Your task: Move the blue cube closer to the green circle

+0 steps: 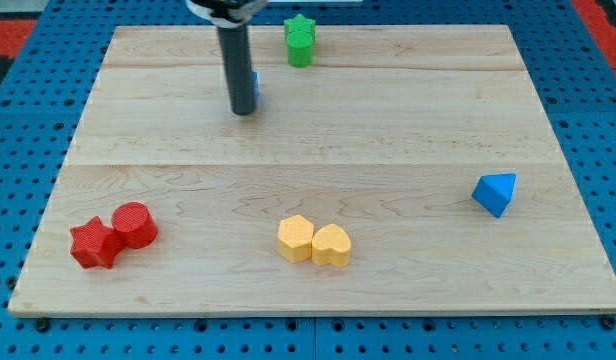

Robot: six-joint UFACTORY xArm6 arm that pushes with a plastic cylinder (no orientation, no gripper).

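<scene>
Nearest the camera: yellow hexagon (295, 238) touching yellow heart (331, 245), view's bottom centre of the counter (388, 130). Blue cube (254, 86) mostly hidden behind my rod, only a blue sliver showing at its right edge; my tip (244, 112) sits right against it. Green circle visible, in front of a green star (300, 41) at view's top. No jaws on this rig. Judged: pushing step under way; next move needs a target confirmed. Blue triangular block (495, 193) right; red star (94, 244) and red cylinder (134, 224) left. No writing readable.

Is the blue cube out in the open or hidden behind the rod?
Mostly hidden: only a blue sliver shows at the rod's right edge, just above my tip.
</scene>
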